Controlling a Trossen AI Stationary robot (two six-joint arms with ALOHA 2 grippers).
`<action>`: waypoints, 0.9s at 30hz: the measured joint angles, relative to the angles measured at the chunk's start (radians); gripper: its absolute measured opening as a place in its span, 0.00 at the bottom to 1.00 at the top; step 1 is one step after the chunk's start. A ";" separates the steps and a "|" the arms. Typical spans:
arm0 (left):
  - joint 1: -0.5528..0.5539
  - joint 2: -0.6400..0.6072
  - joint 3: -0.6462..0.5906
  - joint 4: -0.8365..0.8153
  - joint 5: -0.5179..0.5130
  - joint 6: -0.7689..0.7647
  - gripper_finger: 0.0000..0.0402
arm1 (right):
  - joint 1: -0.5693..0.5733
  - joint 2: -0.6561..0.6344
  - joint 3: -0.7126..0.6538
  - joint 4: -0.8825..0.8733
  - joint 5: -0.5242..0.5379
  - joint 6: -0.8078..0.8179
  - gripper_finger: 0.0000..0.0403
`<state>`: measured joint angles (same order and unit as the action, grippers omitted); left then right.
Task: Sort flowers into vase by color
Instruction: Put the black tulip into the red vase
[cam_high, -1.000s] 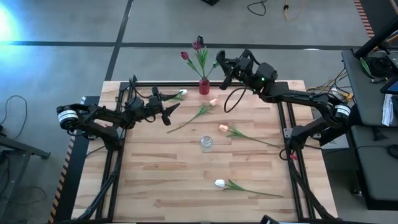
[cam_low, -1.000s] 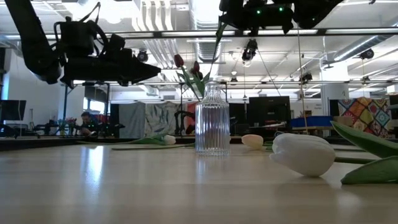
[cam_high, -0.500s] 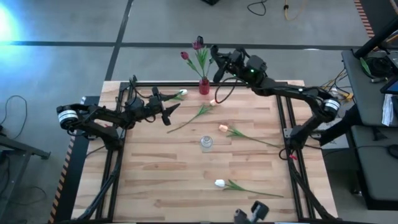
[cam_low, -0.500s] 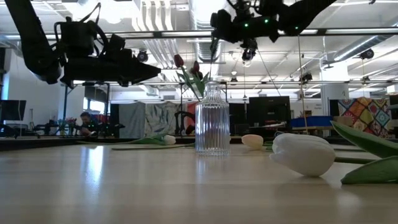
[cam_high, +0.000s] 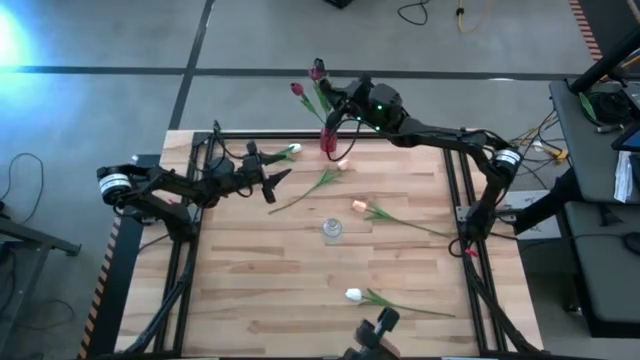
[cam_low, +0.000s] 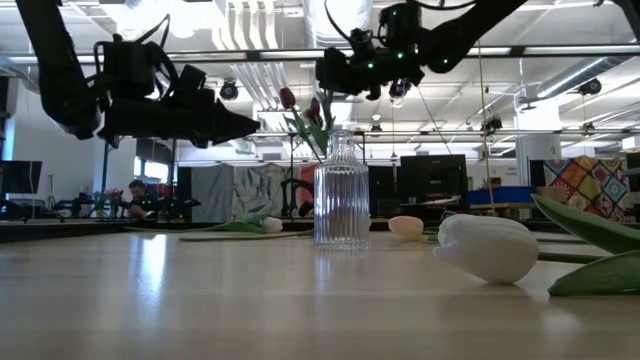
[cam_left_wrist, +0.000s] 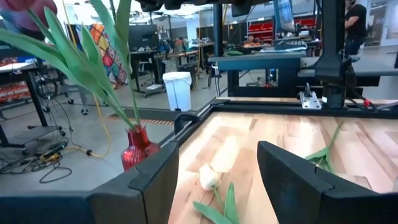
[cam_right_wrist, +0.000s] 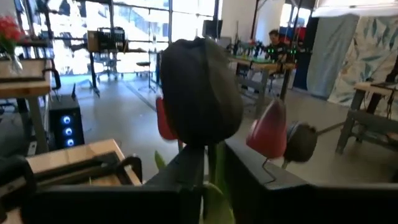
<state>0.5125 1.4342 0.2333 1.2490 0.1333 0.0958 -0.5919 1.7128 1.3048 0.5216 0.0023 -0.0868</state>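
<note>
Pale wooden planks make up the table (cam_high: 250, 270) seen from above, ringed by grey floor. My right gripper (cam_high: 333, 108) reaches to the far edge over the red vase (cam_high: 328, 139), which holds two maroon tulips (cam_high: 317, 70); my left gripper (cam_high: 272, 180) hangs over the left side with its fingers half open. Loose on the wood lie a white tulip (cam_high: 353, 295) near the front, a peach tulip (cam_high: 360, 206) right of the clear vase (cam_high: 331, 230), another peach one (cam_high: 343, 164) and a white one (cam_high: 293, 149) further back. From table height the ribbed clear vase (cam_low: 342, 195) stands mid-table with the white tulip head (cam_low: 488, 247) right of it. Past my left fingers (cam_left_wrist: 152, 180) I see the red vase (cam_left_wrist: 138, 147). Past my right fingers (cam_right_wrist: 186, 174) a dark maroon tulip head (cam_right_wrist: 200, 90) sits just above them, its stem running down between them (a narrow gap, and I cannot tell whether I grip it).
</note>
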 joint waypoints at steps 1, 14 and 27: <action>0.000 0.004 0.000 0.000 0.000 0.000 0.50 | 0.000 0.007 0.000 -0.002 0.000 0.000 0.15; 0.000 0.040 0.074 -0.115 0.030 -0.004 0.41 | 0.000 -0.048 0.001 -0.158 0.049 -0.030 0.43; -0.006 0.040 0.239 -0.414 0.094 0.026 0.27 | -0.005 -0.075 0.000 -0.359 0.063 -0.030 0.62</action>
<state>0.5064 1.4742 0.4724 0.8352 0.2277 0.1217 -0.5967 1.6379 1.3052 0.1626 0.0651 -0.1166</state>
